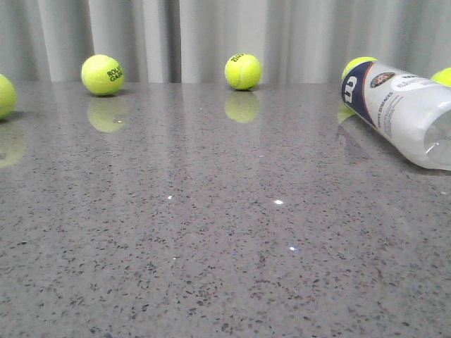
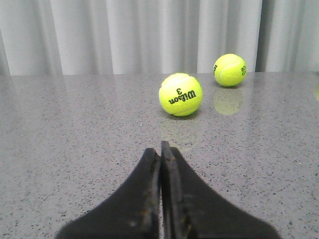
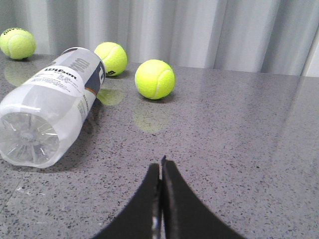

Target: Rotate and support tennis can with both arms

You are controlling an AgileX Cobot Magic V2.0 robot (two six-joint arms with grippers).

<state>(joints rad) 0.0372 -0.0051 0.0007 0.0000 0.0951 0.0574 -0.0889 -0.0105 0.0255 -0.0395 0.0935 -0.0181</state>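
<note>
Lying on its side at the far right of the table (image 1: 211, 232), the tennis can (image 1: 405, 113) showed "Wilson" only in the right wrist view. One ball (image 2: 180, 94) read "Wilson 3". Left gripper (image 2: 160, 149) and right gripper (image 3: 161, 167) both had jaws pressed together, holding nothing.
</note>
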